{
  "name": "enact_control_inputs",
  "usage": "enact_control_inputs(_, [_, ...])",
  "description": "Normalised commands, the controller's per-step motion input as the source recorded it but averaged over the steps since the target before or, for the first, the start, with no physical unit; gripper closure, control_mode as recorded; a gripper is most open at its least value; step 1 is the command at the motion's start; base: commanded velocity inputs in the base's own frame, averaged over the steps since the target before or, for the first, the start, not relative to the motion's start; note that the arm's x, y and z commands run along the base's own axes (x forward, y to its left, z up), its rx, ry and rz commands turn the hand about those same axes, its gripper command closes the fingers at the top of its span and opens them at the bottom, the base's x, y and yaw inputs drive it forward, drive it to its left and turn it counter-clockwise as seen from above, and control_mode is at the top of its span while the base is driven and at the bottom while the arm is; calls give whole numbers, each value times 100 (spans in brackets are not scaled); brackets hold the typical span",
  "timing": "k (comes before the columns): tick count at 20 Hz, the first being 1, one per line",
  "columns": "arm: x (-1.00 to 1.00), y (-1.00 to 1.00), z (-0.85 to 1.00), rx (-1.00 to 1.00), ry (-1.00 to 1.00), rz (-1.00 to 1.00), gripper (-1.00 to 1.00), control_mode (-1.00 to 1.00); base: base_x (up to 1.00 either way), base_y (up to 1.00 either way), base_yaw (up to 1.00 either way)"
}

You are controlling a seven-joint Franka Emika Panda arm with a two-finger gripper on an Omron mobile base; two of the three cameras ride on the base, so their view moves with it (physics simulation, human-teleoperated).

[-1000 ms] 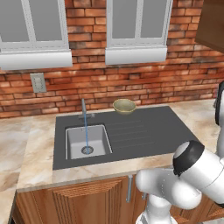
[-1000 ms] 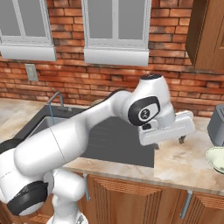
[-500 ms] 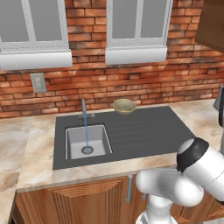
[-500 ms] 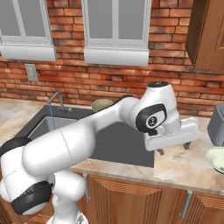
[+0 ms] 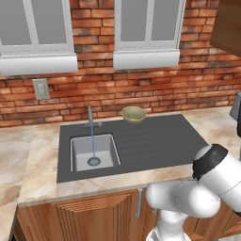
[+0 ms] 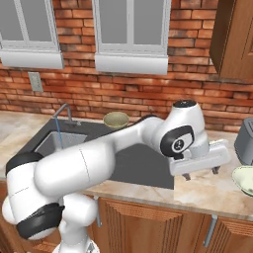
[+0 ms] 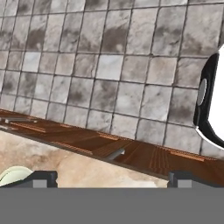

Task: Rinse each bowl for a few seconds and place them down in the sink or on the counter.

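On the counter (image 6: 207, 192), two bowls: olive-tan bowl (image 5: 133, 114), paler bowl (image 6: 244, 179).

The arm reaches right, its end effector (image 6: 201, 173) spread wide, empty.

Pale bowl (image 6: 245, 179) cut off by right frame edge in right base view; a sliver of it (image 7: 12, 176) shows behind a fingertip in hand view. Toaster (image 6: 245, 141) also cropped at right.
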Motion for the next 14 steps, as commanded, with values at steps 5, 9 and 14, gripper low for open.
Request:
enact_control_inputs(5, [17, -21, -12, 0, 0, 0, -100, -100, 0, 0, 0])
enact_control_inputs(9, [17, -19, -11, 0, 0, 0, -100, -100, 0, 0, 0])
enact_control_inputs(14, [23, -9, -15, 3, 0, 0, -100, -100, 0, 0, 0])
